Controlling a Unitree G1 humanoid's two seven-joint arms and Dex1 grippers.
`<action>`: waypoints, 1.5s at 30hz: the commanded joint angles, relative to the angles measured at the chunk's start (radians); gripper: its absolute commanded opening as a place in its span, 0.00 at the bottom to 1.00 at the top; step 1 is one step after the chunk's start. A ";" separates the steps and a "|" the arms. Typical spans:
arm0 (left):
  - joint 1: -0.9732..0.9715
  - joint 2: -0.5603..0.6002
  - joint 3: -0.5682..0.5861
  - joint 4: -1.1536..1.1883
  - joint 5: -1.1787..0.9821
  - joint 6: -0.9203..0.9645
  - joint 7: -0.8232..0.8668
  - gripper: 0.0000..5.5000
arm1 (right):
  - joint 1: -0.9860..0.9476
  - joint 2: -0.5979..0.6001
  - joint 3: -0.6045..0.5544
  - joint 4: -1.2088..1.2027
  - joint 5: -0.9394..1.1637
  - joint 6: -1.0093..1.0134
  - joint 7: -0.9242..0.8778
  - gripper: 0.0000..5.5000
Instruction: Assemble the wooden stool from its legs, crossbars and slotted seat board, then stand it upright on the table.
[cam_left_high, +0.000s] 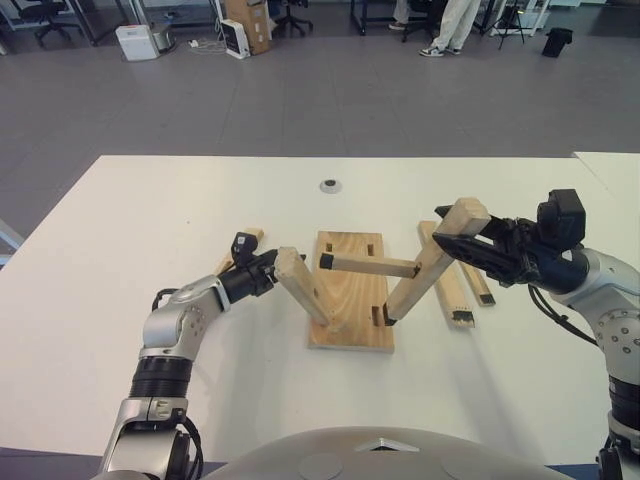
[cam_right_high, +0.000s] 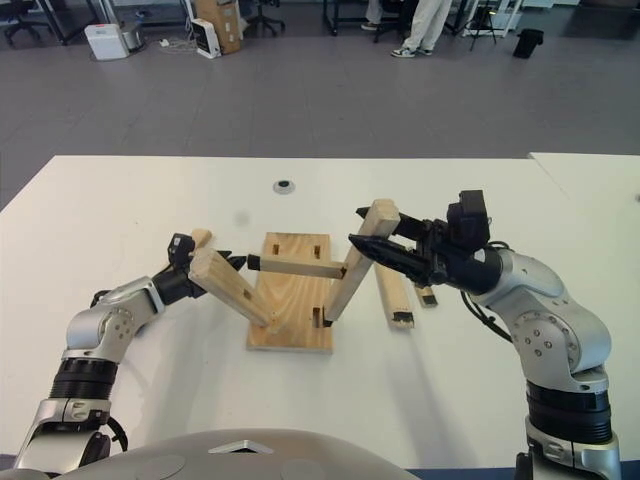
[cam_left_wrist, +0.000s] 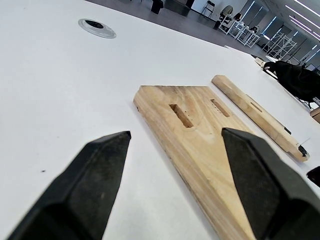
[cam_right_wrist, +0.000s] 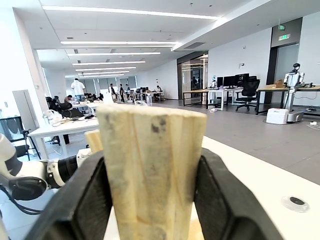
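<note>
Stool assembly, frame-joining step. From left to right: the left gripper (cam_left_high: 262, 270) is held just beside the upper end of the left leg (cam_left_high: 303, 288); contact cannot be made out from the head views. This leg is leaned outward, its lower end set at a near slot of the slotted seat board (cam_left_high: 352, 305), which lies flat on the white table (cam_left_high: 150, 220). A crossbar (cam_left_high: 372, 265) is carried by the right leg (cam_left_high: 425, 275), and its dark free end is seen just short of the left leg. The right leg is likewise tilted, its foot at the opposite near slot, and its top is clamped by the right gripper (cam_left_high: 450, 230). A loose leg (cam_left_high: 447, 290) and a shorter loose bar (cam_left_high: 478, 283) are laid on the table just right of the board.

The step in hand is judged to be the closing of the first leg pair. Next, the left leg is probably to be grasped and swung upright so that the crossbar's free end is received.

The gap at the crossbar is given by the head views, while the wrist views add the grip detail: the left fingers (cam_left_wrist: 100, 170) are spread with nothing between them, and the right leg's end grain is pinched between both right fingers (cam_right_wrist: 85, 200).
</note>
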 joint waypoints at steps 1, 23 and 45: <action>-0.031 0.021 -0.030 -0.003 0.024 0.016 -0.025 0.61 | 0.028 0.033 0.012 0.009 -0.023 -0.050 0.037 0.39; -0.039 0.060 -0.069 -0.030 0.017 0.059 -0.093 0.61 | 0.085 0.131 0.089 0.066 -0.131 -0.207 0.088 0.39; 0.022 0.046 -0.104 -0.059 0.035 0.048 -0.088 0.61 | 0.119 0.061 0.023 0.041 -0.094 -0.181 0.093 0.39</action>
